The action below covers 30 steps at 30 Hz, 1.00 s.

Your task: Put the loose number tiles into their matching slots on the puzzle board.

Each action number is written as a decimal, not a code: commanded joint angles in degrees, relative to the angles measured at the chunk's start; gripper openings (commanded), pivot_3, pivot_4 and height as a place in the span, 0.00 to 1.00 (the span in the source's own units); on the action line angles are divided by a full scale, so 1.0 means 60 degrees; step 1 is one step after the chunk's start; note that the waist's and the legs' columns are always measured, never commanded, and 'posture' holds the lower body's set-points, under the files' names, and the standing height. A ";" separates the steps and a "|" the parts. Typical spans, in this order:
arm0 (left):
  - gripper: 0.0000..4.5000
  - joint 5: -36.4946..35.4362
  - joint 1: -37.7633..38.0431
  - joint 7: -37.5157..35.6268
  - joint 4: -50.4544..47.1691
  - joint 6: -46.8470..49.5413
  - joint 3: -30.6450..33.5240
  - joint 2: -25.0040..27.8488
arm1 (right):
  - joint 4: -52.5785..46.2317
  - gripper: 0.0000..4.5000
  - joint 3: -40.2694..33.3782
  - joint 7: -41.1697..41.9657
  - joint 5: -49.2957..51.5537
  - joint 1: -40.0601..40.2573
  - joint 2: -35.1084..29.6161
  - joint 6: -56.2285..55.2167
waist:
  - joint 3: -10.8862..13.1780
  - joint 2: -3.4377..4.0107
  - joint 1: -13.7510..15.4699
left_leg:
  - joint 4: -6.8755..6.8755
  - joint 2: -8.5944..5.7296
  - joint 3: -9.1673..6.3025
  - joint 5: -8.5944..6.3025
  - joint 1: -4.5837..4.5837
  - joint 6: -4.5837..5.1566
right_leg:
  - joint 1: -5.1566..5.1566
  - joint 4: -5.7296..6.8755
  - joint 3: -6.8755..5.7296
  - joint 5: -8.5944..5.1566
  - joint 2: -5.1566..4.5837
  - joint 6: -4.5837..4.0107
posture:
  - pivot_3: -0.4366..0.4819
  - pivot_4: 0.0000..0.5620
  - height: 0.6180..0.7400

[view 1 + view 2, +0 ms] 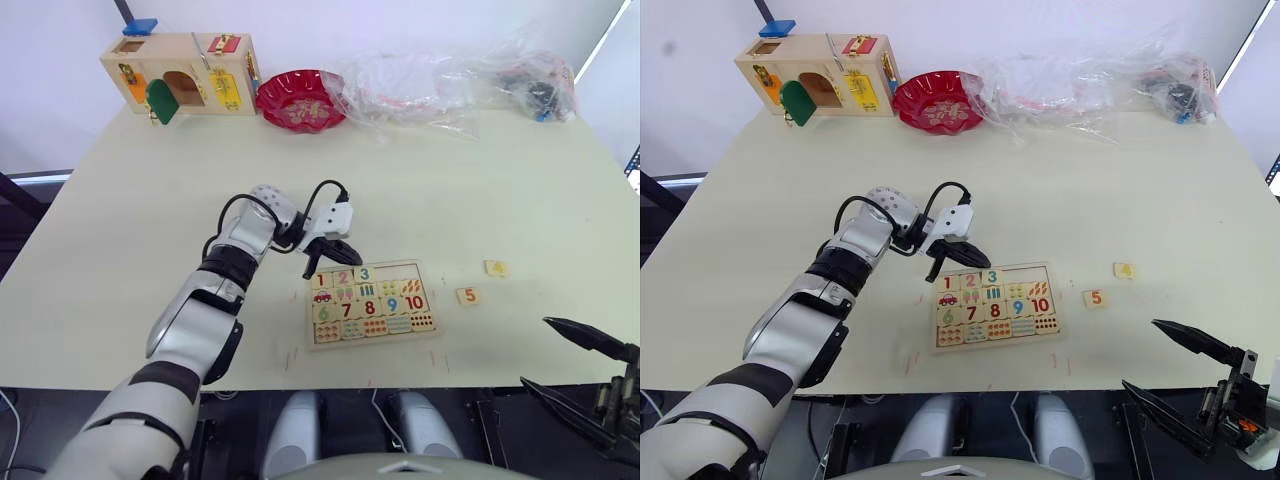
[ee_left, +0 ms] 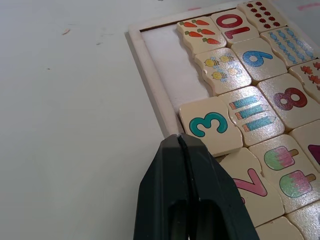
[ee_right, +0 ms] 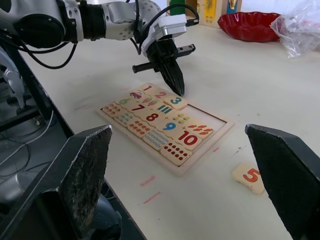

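Claw [image 2: 186, 150] tips together beside tile 3 [image 2: 210, 125]

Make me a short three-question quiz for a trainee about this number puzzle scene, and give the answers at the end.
1. True or false: the left gripper is shut, at the 3 tile.
2. Which tiles lie loose beside the puzzle board?
3. How many top-row slots are unfilled? A one, B two, C four.

Key:
1. True.
2. The 4 tile and the 5 tile.
3. B.
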 commanded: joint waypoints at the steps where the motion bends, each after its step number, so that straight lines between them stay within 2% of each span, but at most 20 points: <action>1: 0.00 -0.0011 0.0032 -0.0041 -0.0357 0.0016 0.0089 0.0126 | -0.0096 1.00 -0.0162 0.0063 0.0191 -0.0012 -0.0036 -0.0085 | 0.0000 0.0000 -0.0001 | 0.0000 0.0000 0.0000 0.0000 0.0000 0.0000 | 0.0000 0.0000 0.0000 0.0000 0.0000 0.0000 | 0.48 0.27 1.00; 22: 0.00 -0.0055 0.0513 -0.0394 -0.1169 0.0330 0.0057 0.0409 | -0.0013 1.00 -0.0153 0.0170 0.0173 -0.0089 -0.0060 -0.0064 | 0.0000 0.0000 -0.0002 | 0.0000 0.0001 0.0000 0.0000 0.0001 0.0000 | 0.0000 0.0001 0.0001 0.0000 0.0000 0.0000 | 0.48 0.27 1.00; 26: 0.00 -0.0283 0.0589 -0.0043 -0.1373 0.0728 0.0468 0.0607 | -0.0096 1.00 -0.0108 0.0071 0.0169 -0.0108 -0.0055 -0.0002 | 0.0000 0.0001 -0.0002 | 0.0000 0.0001 -0.0001 0.0000 0.0001 0.0000 | 0.0000 0.0001 0.0001 0.0000 -0.0001 0.0000 | 0.48 0.27 1.00; 30: 0.00 -0.1082 0.0971 0.0258 -0.2205 0.1710 0.1262 0.0920 | -0.0270 1.00 0.0018 -0.0423 0.0145 -0.0142 0.0058 0.0197 | 0.0000 0.0001 -0.0017 | -0.0001 0.0004 -0.0003 0.0000 0.0002 0.0000 | -0.0001 0.0004 0.0000 0.0000 0.0000 -0.0001 | 0.48 0.27 1.00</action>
